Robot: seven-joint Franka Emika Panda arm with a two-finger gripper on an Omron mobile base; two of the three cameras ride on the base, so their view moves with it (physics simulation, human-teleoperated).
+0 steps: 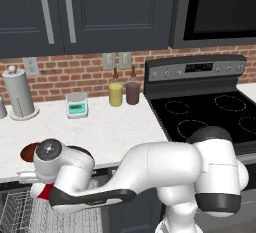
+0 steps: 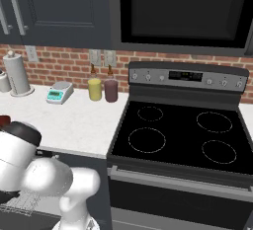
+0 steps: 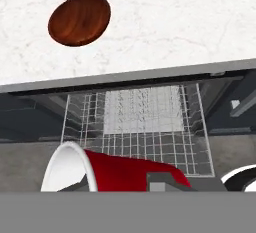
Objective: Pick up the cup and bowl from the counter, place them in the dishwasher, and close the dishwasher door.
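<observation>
Currently the white marble-look bench [image 1: 100, 127] with faint grey veins spreads widest, running from the brick wall to the black stovetop [image 1: 210, 112]. Below its front edge the dishwasher [image 3: 135, 122] stands open, its light grey wire rack [image 3: 137, 127] pulled into sight in the hand view. The dishwasher door itself I cannot make out clearly.

Next in size, the white arm bends low over the rack, and its tool [image 3: 165, 183] sits just above the wires. It appears closed on the small red tapered party cup [image 3: 115, 172], which lies on its side with the white inside facing left; the fingers themselves are mostly hidden by the cup and the picture's lower edge, so how wide they stand is hard to read. A sliver of red also shows under the wrist in the left base view.

The shallow round reddish-brown bowl [image 3: 79, 19] rests on the bench near its front edge, well apart from the cup, directly above the open rack.

As a judgement: the cup looks light, thin-walled and somewhat slick, so it should be held across its tapered body without much squeeze and released low, since it could roll on the wires. The bowl looks stiff and low-sided; its rim seems the only sensible place to take hold, pinching one edge from above.
</observation>
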